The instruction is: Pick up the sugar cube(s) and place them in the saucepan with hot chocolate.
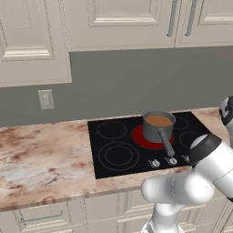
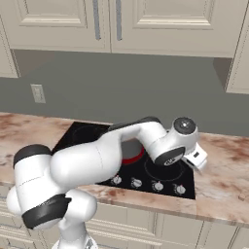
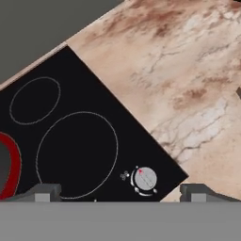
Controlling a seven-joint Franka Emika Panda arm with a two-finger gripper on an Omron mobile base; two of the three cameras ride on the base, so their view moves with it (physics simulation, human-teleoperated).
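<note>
The grey saucepan [image 1: 158, 127] stands on the glowing red burner [image 1: 138, 136] of the black cooktop [image 1: 113, 150], its long handle [image 1: 166, 143] pointing toward the front. Light-brown hot chocolate [image 1: 158, 120] fills it almost to the rim. My gripper [image 3: 122, 192] hovers over the cooktop's right end, to the right of the pan, open, with nothing between its fingertips [image 3: 47, 192]. Below it lie two unlit burner rings and a control knob [image 3: 144, 179]. No sugar cube is in view. In the right base view my arm [image 2: 146, 136] hides the saucepan.
Marbled counter [image 1: 41, 159] runs left of the cooktop and continues on its right [image 3: 188, 70]. A row of knobs [image 2: 146, 185] lines the cooktop's front edge. A grey wall with an outlet [image 1: 46, 98] and cream cabinets [image 1: 123, 22] stand behind.
</note>
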